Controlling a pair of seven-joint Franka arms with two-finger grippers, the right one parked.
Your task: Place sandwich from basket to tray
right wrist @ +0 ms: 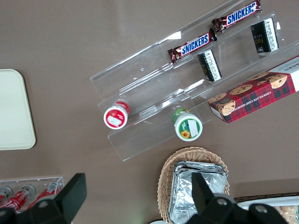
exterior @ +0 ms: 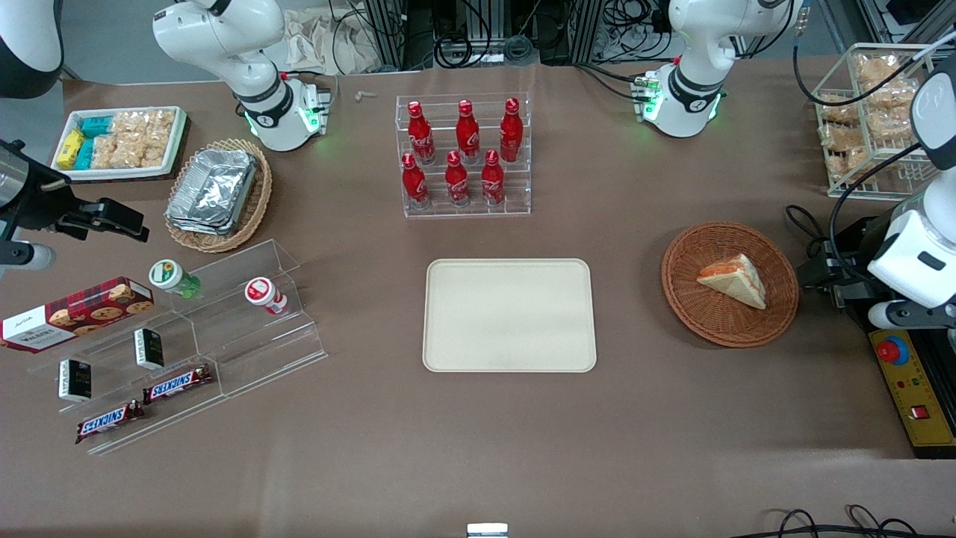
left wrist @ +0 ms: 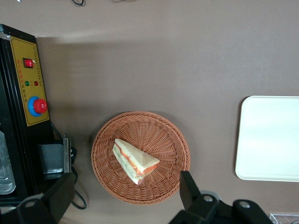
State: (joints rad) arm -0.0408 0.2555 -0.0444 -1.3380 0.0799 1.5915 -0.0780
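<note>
The sandwich (exterior: pixel 736 280) (left wrist: pixel 134 161), a pale bread wedge with orange-red and green filling, lies in the round reddish-brown basket (exterior: pixel 687 299) (left wrist: pixel 163 135). The cream tray (exterior: pixel 510 315) (left wrist: pixel 268 137) (right wrist: pixel 14 109) lies flat beside the basket, toward the parked arm's end, with nothing on it. My gripper (exterior: pixel 818 273) (left wrist: pixel 124 186) hangs above the table at the basket's edge toward the working arm's end. It is open, its black fingers (left wrist: pixel 189 186) spread wide, and nothing sits between them. It touches neither sandwich nor basket.
A black and yellow control box (exterior: pixel 907 381) (left wrist: pixel 30 88) with a red button stands just outside the basket. A clear rack of red bottles (exterior: pixel 464 153) stands farther from the camera than the tray. A wire rack of snack packs (exterior: pixel 870 119) stands at the working arm's end.
</note>
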